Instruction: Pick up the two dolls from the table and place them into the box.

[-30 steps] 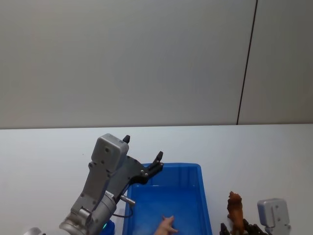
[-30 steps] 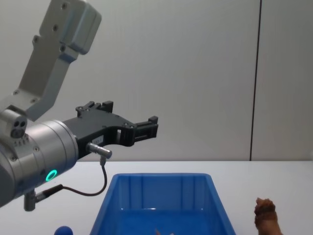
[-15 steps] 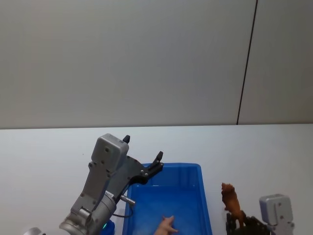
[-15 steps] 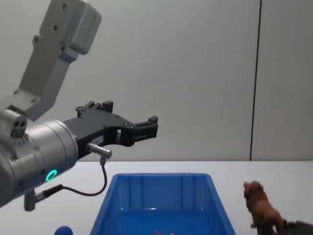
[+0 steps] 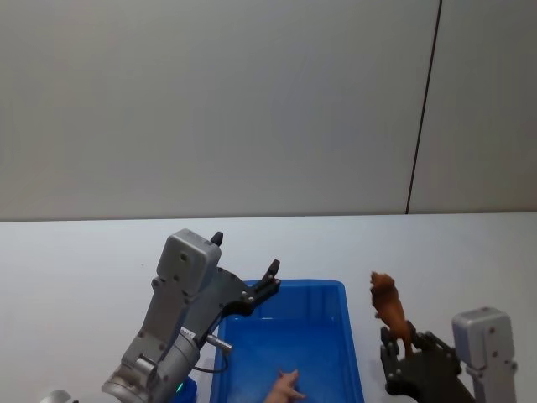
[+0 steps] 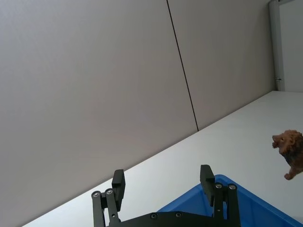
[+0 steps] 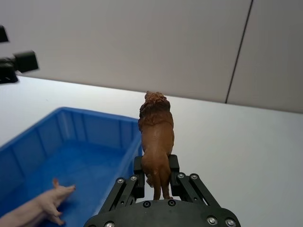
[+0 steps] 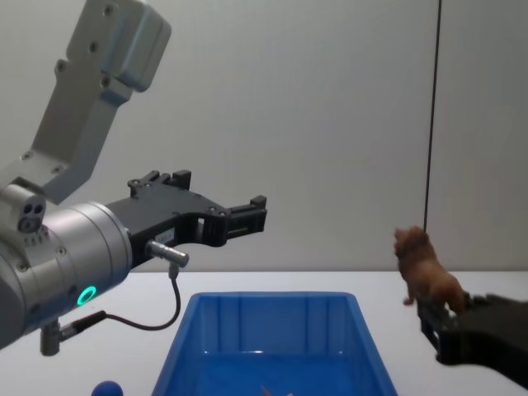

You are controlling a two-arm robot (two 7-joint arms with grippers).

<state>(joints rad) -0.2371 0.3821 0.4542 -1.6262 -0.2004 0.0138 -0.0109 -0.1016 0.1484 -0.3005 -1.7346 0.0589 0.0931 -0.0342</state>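
The brown doll (image 5: pixel 388 309) is clamped by its legs in the right hand (image 5: pixel 401 348), held high beside the box (image 5: pixel 338 290) so its wall is cleared; the pink doll (image 5: pixel 285 388) is settled inside; the left hand (image 5: pixel 245 254) is parked wide.

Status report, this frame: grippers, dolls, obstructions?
Right gripper shut on brown doll, aloft right of box. Left gripper open, empty, over box's far left corner. Pink doll lying in box. Nothing blocking.
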